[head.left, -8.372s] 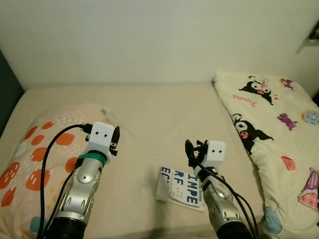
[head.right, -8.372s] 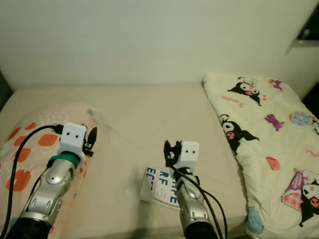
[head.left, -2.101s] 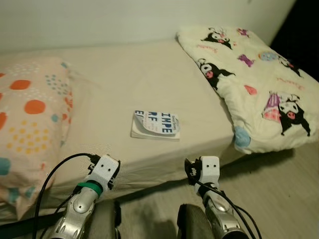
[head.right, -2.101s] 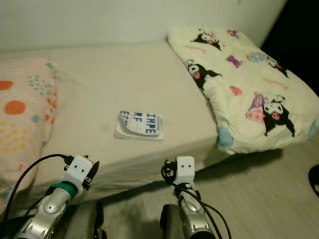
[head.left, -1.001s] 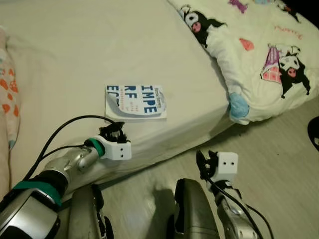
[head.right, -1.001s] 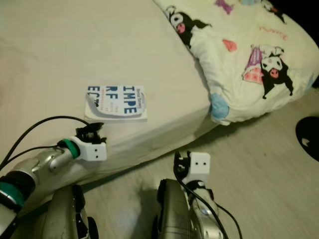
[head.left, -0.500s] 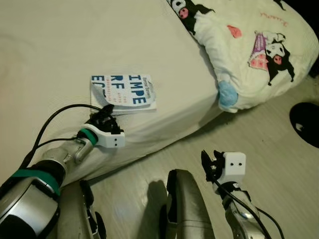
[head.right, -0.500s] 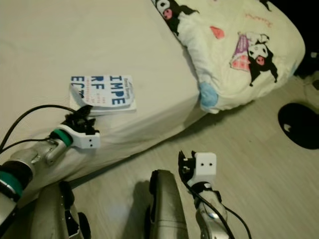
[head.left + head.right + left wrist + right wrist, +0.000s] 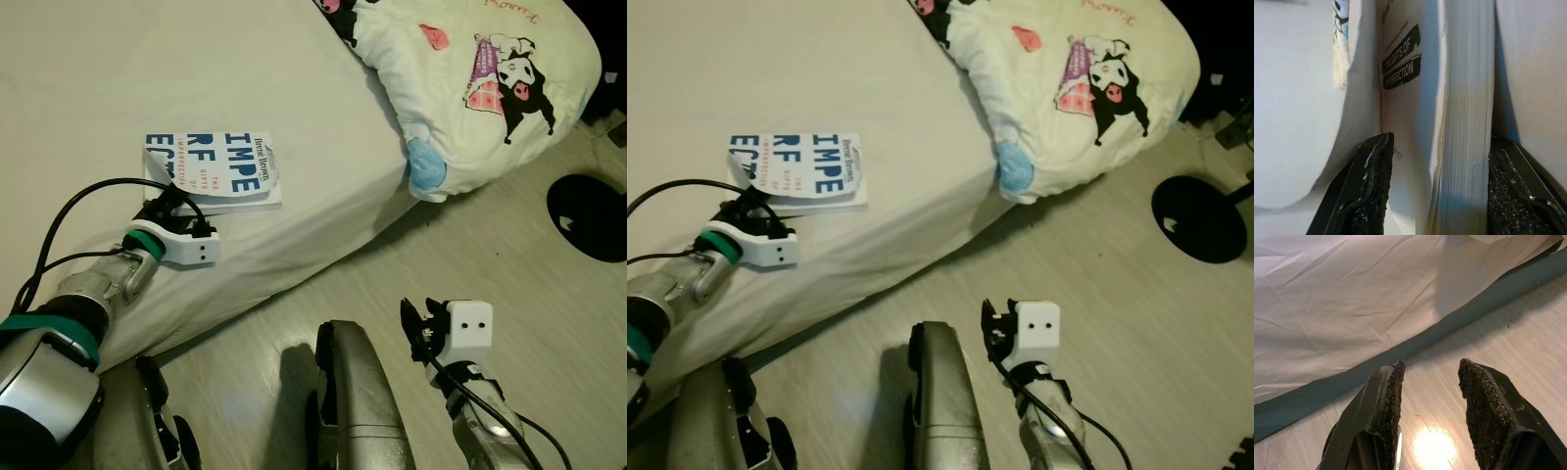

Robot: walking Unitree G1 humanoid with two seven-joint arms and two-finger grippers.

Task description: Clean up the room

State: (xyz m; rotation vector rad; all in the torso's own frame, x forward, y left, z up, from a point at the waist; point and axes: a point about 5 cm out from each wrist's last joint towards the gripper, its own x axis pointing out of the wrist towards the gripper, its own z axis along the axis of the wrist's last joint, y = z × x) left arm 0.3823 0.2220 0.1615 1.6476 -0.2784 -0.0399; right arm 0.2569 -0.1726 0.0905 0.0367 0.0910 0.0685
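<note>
Left end effector (image 9: 172, 204) at book (image 9: 211, 168) on bed (image 9: 118, 69); fingers (image 9: 1371, 191) straddle its page edge, not clamped. Right end effector (image 9: 993, 336) over floor (image 9: 1136, 313), parted, empty.

Book (image 9: 211, 169) on bed (image 9: 118, 69); quilt (image 9: 470, 78) right of book, overhanging edge.

left gripper (image 9: 743, 214) at book (image 9: 795, 169) edge on bed (image 9: 872, 108) | right gripper (image 9: 996, 335) over floor (image 9: 1117, 294)
</note>
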